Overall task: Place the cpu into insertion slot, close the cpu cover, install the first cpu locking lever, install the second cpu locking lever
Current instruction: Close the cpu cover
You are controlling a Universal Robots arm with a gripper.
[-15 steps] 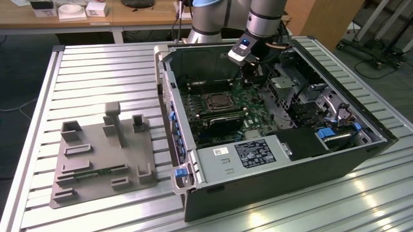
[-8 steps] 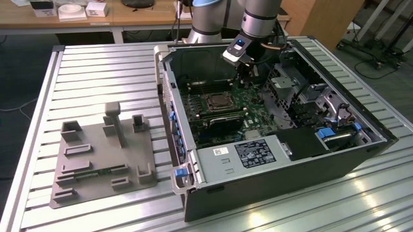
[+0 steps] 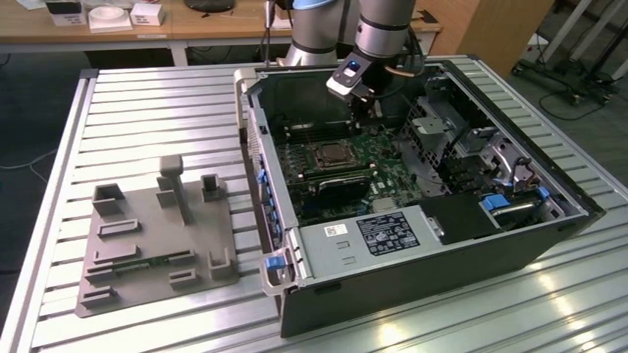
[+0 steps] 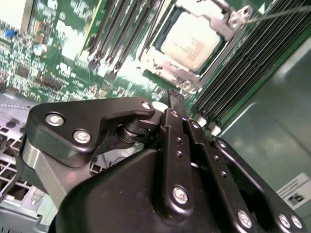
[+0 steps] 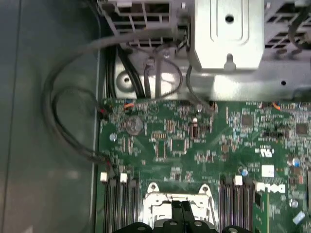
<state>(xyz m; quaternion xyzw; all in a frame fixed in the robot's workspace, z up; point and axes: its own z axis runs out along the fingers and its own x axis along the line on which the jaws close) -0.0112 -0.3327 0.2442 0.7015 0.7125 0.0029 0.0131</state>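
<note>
End effector (image 4: 175, 98) hung inside the open computer case (image 3: 412, 283), fingers pressed together with nothing between them, tips near the socket edge. The cpu (image 4: 190, 46) was already seated in the insertion slot (image 3: 329, 156), and the cpu cover (image 4: 219, 20) looked to be down over it. A thin locking lever (image 4: 279, 13) stuck out past one corner, apparently unlatched. My read: lever stage in hand. It calls for closed tips on the lever end, pressing it under its hook without scraping the green board (image 5: 184, 145).
</note>
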